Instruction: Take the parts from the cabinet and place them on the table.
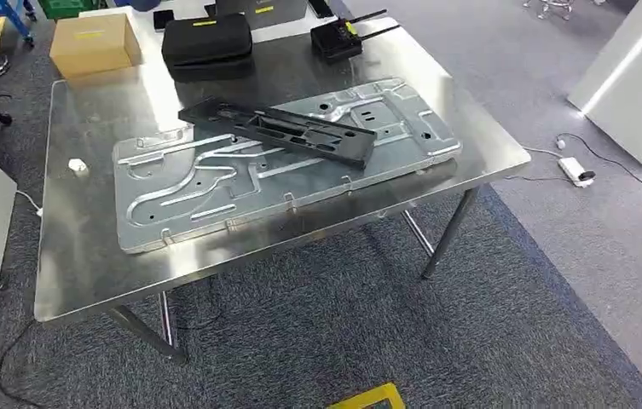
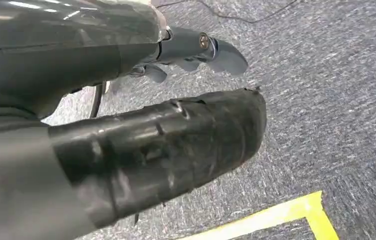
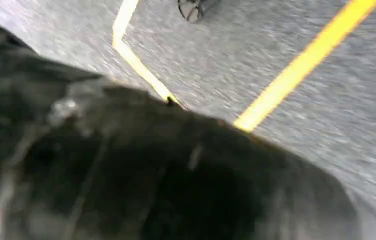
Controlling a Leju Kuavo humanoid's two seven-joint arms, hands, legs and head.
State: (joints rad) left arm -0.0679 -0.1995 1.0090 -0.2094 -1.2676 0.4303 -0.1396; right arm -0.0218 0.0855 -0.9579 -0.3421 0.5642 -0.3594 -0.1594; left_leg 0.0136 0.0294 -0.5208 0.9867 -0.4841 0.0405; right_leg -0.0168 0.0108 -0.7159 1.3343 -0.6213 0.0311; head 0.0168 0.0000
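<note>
Already a large silver stamped sheet-metal panel (image 1: 287,162) lies flat on the steel table (image 1: 87,264), with a long black plastic bracket (image 1: 279,128) resting across it, so some parts look delivered. No cabinet shows. The left hand (image 2: 190,55) hangs over carpet, fingers loosely spread, grasping nothing; the right hand's state I cannot tell.

The left robot hand (image 2: 195,52) is hanging low, its grey fingers (image 2: 225,56) slightly spread and gripping nothing. The right robot hand (image 3: 151,175) is appearing as a dark blur, so its fingers cannot be judged.
</note>
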